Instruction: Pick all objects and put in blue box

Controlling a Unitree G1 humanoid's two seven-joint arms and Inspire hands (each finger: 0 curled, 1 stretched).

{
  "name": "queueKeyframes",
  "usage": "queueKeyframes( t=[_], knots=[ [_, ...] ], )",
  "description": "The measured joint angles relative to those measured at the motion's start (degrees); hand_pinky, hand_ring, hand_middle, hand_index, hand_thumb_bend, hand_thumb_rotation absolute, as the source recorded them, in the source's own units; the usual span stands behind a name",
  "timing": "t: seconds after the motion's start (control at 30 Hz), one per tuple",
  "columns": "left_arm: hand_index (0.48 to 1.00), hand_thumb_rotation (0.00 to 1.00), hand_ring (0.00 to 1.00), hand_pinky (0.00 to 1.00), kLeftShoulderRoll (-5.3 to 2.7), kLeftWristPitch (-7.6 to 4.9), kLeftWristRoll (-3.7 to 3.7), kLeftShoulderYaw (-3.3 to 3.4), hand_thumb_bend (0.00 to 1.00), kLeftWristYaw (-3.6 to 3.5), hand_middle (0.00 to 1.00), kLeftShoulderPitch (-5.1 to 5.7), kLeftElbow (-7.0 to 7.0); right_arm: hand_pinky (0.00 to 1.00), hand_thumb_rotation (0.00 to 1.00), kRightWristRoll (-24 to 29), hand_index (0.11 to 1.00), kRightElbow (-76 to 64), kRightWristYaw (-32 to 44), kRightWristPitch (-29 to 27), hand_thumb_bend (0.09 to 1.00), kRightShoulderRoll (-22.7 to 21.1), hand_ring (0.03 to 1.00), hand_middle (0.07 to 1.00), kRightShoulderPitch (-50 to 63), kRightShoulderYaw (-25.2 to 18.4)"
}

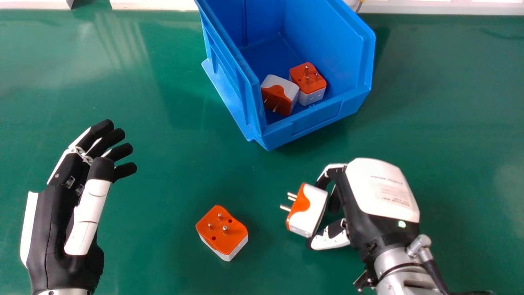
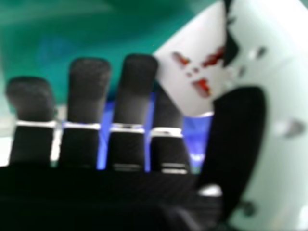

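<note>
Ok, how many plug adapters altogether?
4: two adapters in the blue box, one adapter on the table, one adapter in the right robot hand. The box's near wall could hide another.

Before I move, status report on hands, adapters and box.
Right hand pinching one adapter, short of the blue box. Left hand open, holding nothing. One adapter on table, two inside box. Nothing seen blocking.
</note>
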Motion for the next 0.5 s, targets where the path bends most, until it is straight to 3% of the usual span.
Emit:
queueKeyframes(
  t=[0.2,0.33,0.5],
  knots=[
    [0.778,0.67,0.77,0.70,0.02,0.93,0.03,0.01,0.86,0.49,0.80,0.01,-1.23,0.17,0.00,-1.3,0.516,-6.3,0.4,-0.9,0.509,-1.0,0.245,0.393,3.4,-1.1],
    [0.775,0.67,0.77,0.69,0.03,1.46,0.04,0.00,0.86,0.50,0.79,-0.03,-1.30,0.15,0.00,-2.2,0.498,-10.6,1.6,-1.2,0.515,-1.3,0.218,0.431,5.1,-2.2],
    [0.783,0.68,0.78,0.71,0.04,1.47,0.25,0.00,0.85,0.47,0.80,-0.11,-1.32,0.14,0.00,-2.4,0.503,-15.5,3.4,-3.1,0.511,-2.0,0.213,0.407,7.1,-3.1]
  ],
)
